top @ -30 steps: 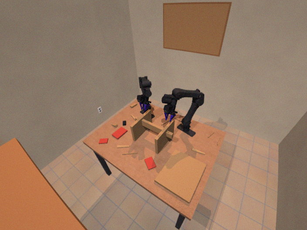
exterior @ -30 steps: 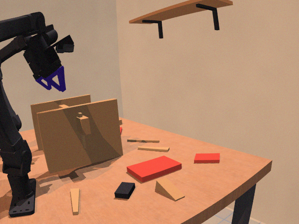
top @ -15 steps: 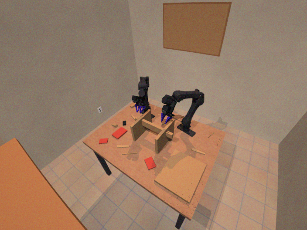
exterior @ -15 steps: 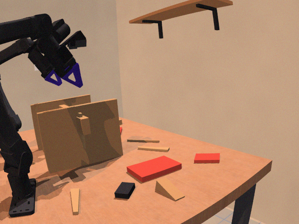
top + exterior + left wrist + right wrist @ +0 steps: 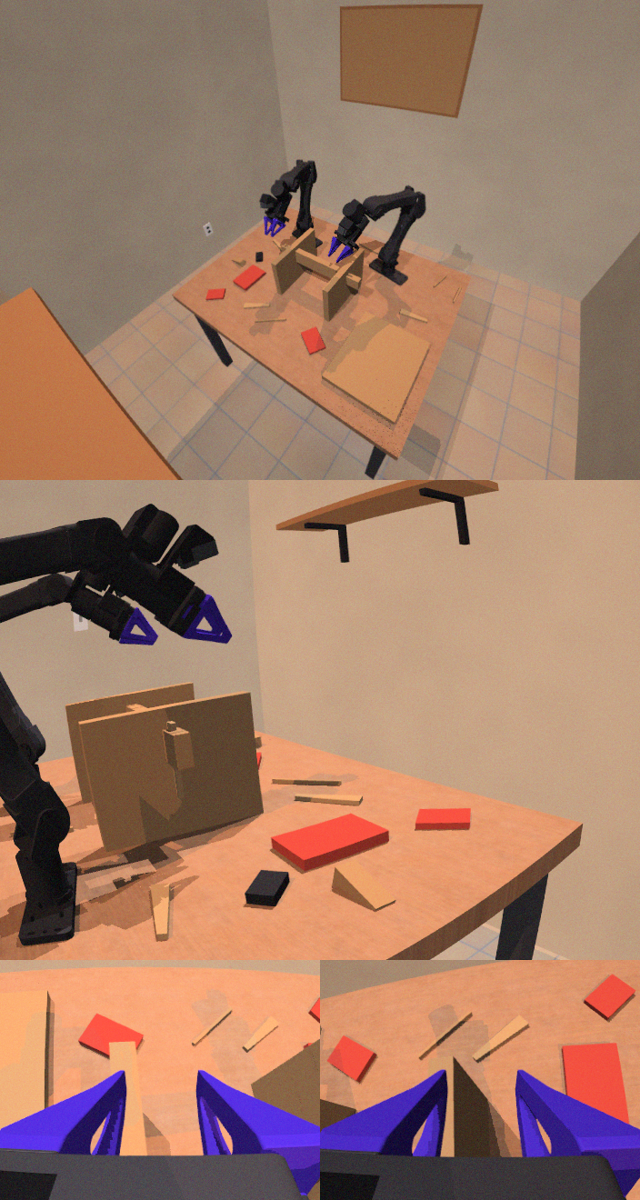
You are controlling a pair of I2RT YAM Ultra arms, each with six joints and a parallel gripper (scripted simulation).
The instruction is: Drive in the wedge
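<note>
The wooden frame stands mid-table: a rail (image 5: 320, 265) runs between two upright end boards (image 5: 292, 263) (image 5: 341, 292). In the exterior view, the rail's end (image 5: 178, 748) pokes through the near board (image 5: 170, 769) with a small wedge (image 5: 170, 725) standing in its slot. My right gripper (image 5: 274, 227) (image 5: 206, 625) hangs above the board at that end, fingers apart and empty; the right wrist view (image 5: 480, 1072) shows the board's top edge (image 5: 465, 1108) below. My left gripper (image 5: 341, 253) (image 5: 138, 629) hangs above the other board (image 5: 130, 1096), fingers apart (image 5: 160, 1075) and empty.
Loose wedges and sticks lie on the table (image 5: 414, 312) (image 5: 255, 301) (image 5: 362, 885) (image 5: 161, 908). Red blocks (image 5: 249, 276) (image 5: 215, 293) (image 5: 313, 339), a black block (image 5: 266, 886) and a large flat panel (image 5: 377, 366) also lie there.
</note>
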